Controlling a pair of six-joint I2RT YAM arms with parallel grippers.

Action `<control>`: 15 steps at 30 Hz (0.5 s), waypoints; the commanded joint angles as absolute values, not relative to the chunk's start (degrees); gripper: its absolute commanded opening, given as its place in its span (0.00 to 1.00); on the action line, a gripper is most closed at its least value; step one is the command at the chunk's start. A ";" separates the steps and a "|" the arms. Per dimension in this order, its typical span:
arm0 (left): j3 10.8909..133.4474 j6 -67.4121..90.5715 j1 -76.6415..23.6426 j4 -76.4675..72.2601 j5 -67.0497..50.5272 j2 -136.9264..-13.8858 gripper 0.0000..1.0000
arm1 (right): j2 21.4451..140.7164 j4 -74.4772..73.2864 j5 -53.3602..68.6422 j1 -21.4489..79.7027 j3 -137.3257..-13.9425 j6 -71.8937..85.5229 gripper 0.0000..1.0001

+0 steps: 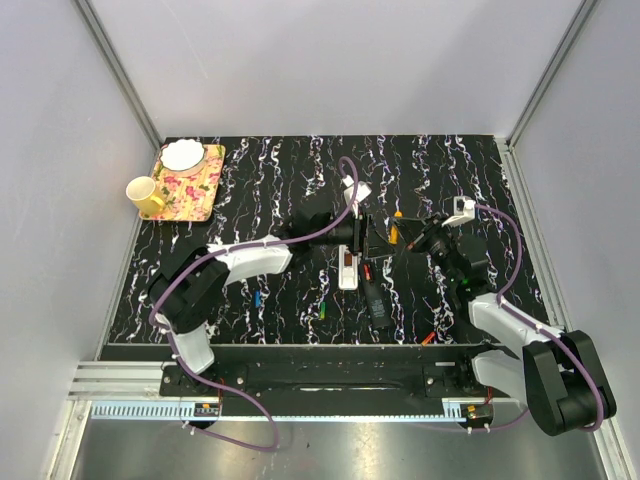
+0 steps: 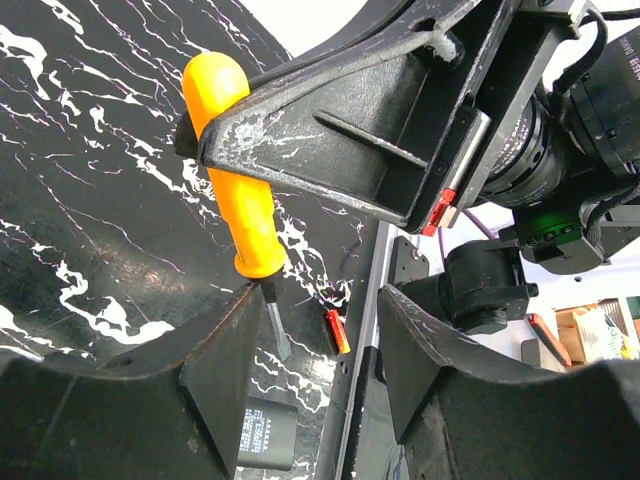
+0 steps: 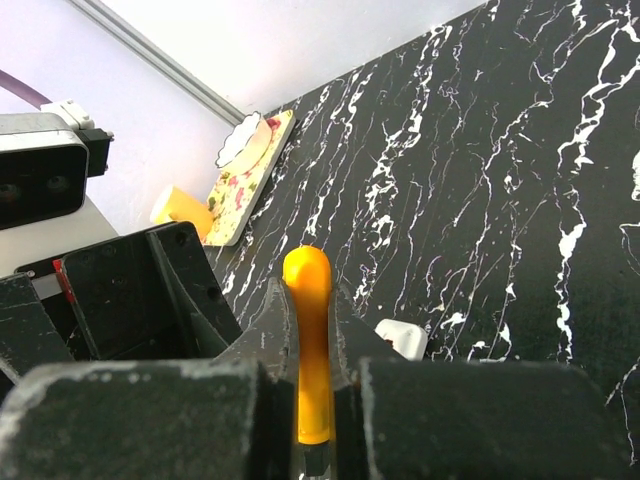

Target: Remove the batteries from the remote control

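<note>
Batteries [image 2: 338, 330], slim cylinders, lie loose; right gripper [image 3: 312, 312] clamps orange screwdriver [image 2: 235, 190], left gripper [image 2: 320, 305] seemingly open.

My left arm [image 1: 250, 262] and right arm [image 1: 510, 325] wear white shells over black joints, purple cables [image 1: 517, 238] looping along both; my black fingers [image 3: 130, 420] look scuffed

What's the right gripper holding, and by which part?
The right gripper is shut on the screwdriver, pinching its orange handle; the rounded end sticks out.
</note>
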State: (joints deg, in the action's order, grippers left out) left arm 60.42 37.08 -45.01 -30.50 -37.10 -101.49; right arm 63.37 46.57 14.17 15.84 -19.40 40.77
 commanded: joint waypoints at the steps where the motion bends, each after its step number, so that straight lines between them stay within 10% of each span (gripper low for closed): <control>1: 62.66 36.83 -45.97 -32.71 -37.18 -104.33 0.55 | 60.30 53.44 18.90 17.31 -20.48 47.37 0.00; 10: 63.64 32.52 -46.05 -25.40 -34.02 -104.86 0.56 | 55.99 50.63 19.86 17.32 -21.35 48.87 0.00; 15: 61.88 34.98 -45.97 -31.11 -36.47 -103.71 0.00 | 55.46 48.08 20.65 17.32 -21.62 48.08 0.00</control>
State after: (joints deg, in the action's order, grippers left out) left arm 62.46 35.18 -47.09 -28.18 -38.00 -104.38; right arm 57.93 45.39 16.69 16.73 -18.94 45.80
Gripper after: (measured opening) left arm 0.203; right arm 0.071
